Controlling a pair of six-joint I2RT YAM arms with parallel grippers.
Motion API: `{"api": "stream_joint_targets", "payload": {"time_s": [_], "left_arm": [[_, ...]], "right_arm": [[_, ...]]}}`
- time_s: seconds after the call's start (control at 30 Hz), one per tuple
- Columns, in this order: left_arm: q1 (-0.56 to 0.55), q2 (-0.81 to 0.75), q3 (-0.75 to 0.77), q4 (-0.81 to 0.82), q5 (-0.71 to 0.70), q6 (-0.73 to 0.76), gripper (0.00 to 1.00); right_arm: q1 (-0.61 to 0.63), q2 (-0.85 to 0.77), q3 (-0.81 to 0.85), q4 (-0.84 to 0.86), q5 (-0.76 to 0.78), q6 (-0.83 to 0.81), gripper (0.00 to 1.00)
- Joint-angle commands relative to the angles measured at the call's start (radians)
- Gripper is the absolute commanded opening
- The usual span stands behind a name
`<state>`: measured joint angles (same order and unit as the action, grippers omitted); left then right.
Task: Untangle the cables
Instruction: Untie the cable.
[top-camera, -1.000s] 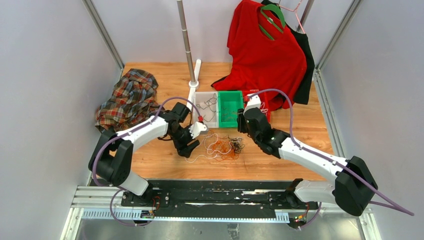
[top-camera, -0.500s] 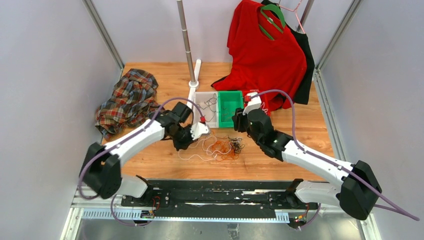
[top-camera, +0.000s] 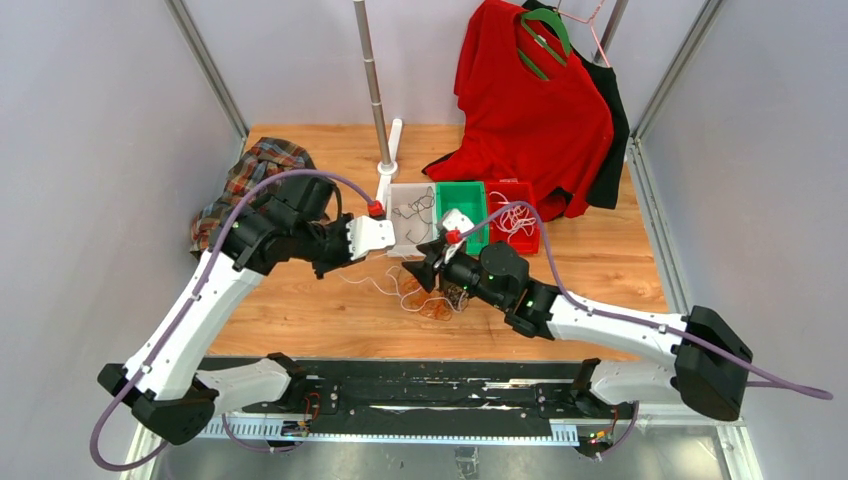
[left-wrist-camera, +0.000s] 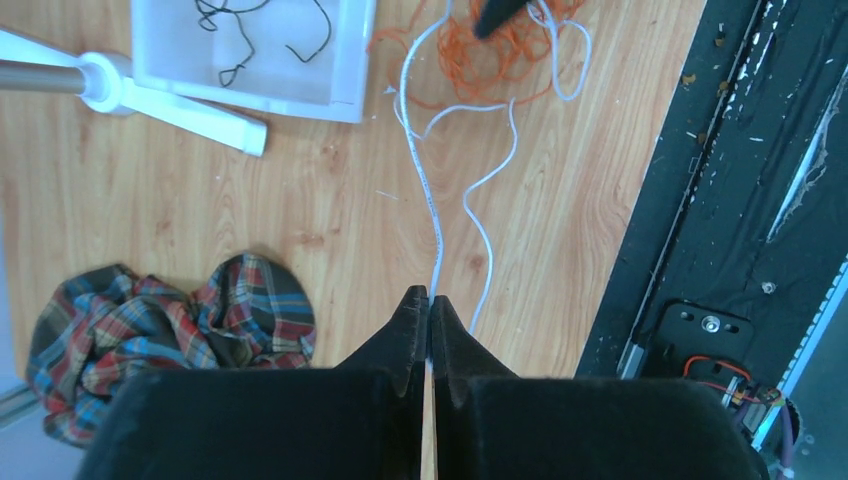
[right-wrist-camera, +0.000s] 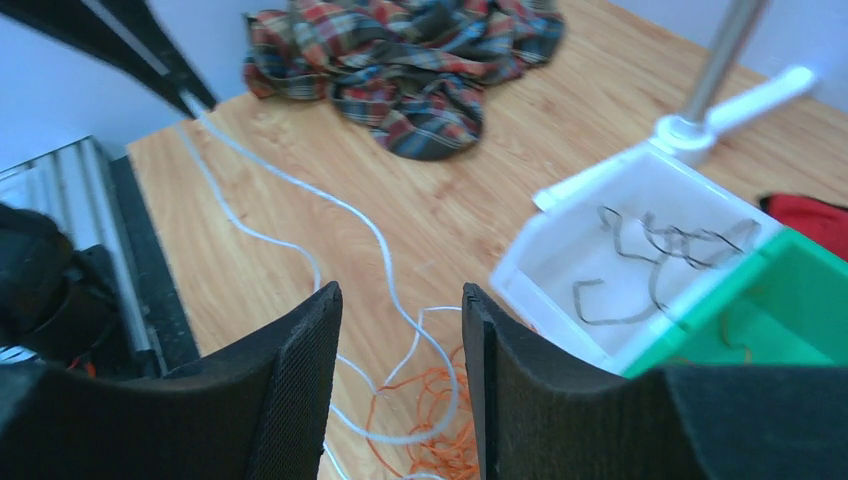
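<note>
L gripper (left-wrist-camera: 429, 298) clamped on white cable (left-wrist-camera: 424, 190), which runs to the orange/white tangle (top-camera: 425, 302) at 6 o'clock of the bins. Clear bin (top-camera: 410, 186): black wire (top-camera: 412, 210). Green bin (top-camera: 460, 185): faint orange strand (right-wrist-camera: 738, 338). Red bin (top-camera: 538, 225): white wires (top-camera: 512, 218). R gripper (right-wrist-camera: 400, 292) jaws apart over tangle, holding nothing.

You've got a smooth, matt wood-grain tabletop (left-wrist-camera: 250, 200), a soft woven-cloth plaid shirt (left-wrist-camera: 150, 325), a glossy translucent plastic bin (left-wrist-camera: 180, 50), and a smooth-sheathed white cable (left-wrist-camera: 432, 220).

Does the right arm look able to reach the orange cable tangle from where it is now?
Probably yes. The right end effector hangs open well above the orange cable tangle, with nothing between them; the white cable loops through the tangle, though.
</note>
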<state>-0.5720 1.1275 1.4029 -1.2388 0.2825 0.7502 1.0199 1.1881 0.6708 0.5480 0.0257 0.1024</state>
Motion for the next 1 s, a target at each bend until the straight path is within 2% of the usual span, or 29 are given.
{"api": "stream_joint_targets", "payload": {"time_s": [0.0,0.27,0.43,0.73,0.97], "left_arm": [[-0.004,-0.025,0.097,-0.097,0.005,0.021,0.01],[-0.004,-0.045,0.238,-0.096,0.027,0.039,0.02],[-0.005,-0.051,0.308,-0.095,0.066,0.056,0.01],[-0.005,-0.017,0.433,-0.092,0.113,0.067,0.00],[-0.005,0.039,0.571,-0.093,0.139,0.058,0.00]], "right_arm": [[0.064,0.058,0.088,0.066,-0.095,-0.078,0.48],[0.095,0.148,0.173,0.045,-0.056,-0.063,0.47],[0.097,0.168,0.186,0.034,0.024,-0.057,0.45],[0.105,0.192,0.142,0.121,0.055,0.003,0.47],[0.145,0.283,0.199,0.183,0.055,0.008,0.48]]}}
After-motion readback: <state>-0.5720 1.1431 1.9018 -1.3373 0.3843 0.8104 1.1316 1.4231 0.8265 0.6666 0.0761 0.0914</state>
